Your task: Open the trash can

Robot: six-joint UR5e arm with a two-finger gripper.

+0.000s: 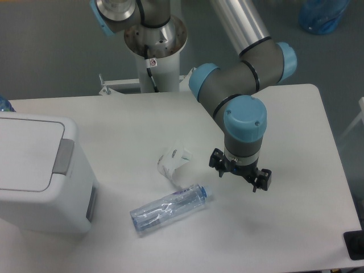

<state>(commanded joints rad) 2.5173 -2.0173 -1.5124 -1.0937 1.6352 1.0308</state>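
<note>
Grey floor runs behind a white table (284, 227) with rounded corners, and the arm's pedestal stands at the table's far edge. I'll place everything from the trash can (40, 176), which sits at the table's left edge, partly cut off by the picture's side. It is a big white boxy bin with rounded corners. Its flat white lid (25, 151) lies down and closed on top, a grey push tab (63, 156) sits at the lid's right edge, and a grey slot (91, 203) shows low on the can's right side wall.

Just right of the can, toward the near edge of the table, a clear plastic bottle (170, 206) lies on its side, tilted, its blue-capped end pointing away from the can. A little beyond the bottle, farther from the can, lies a small piece of crumpled clear plastic (173, 163).

Well to the right of the can, past both of those, the gripper (242, 172) hangs above the tabletop below a blue-capped wrist joint, touching nothing. Its black fingers (260, 181) stand spread apart with nothing between them. At the table's near right corner, far from the can, a small dark object (355, 245) is cut off by the frame.
</note>
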